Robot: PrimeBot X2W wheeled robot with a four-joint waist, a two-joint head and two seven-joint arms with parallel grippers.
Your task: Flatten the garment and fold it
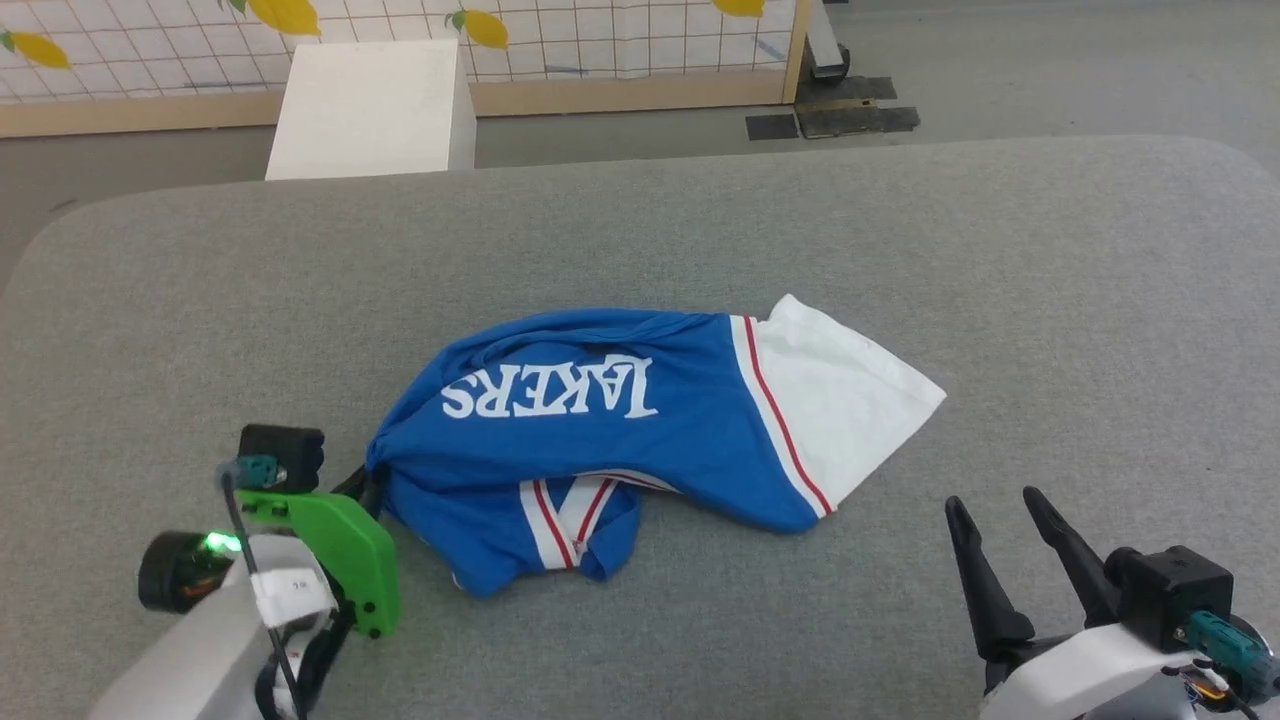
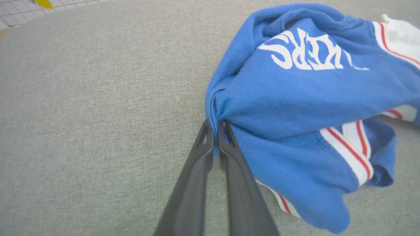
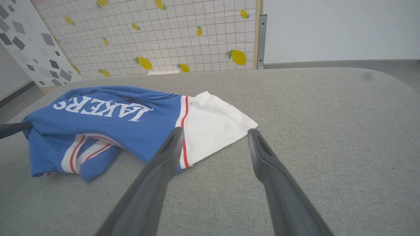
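The garment (image 1: 610,420) lies crumpled in the middle of the grey table (image 1: 900,250), blue with white "LAKERS" lettering upside down and one white sleeve (image 1: 840,400) spread to the right. Striped red-and-white trim (image 1: 570,515) is bunched at its near edge. My left gripper (image 1: 368,478) is shut on the garment's left end, and the left wrist view shows blue cloth (image 2: 295,98) pinched between the fingertips of that gripper (image 2: 215,126). My right gripper (image 1: 995,505) stands open over bare table, near the front right, short of the sleeve (image 3: 213,124); the same gripper (image 3: 213,134) shows its fingers wide apart.
A white box (image 1: 375,105) stands on the floor beyond the table's far edge, in front of a lemon-patterned screen (image 1: 600,40). Dark mats (image 1: 835,118) lie on the floor at the back right. Bare grey table surrounds the garment on all sides.
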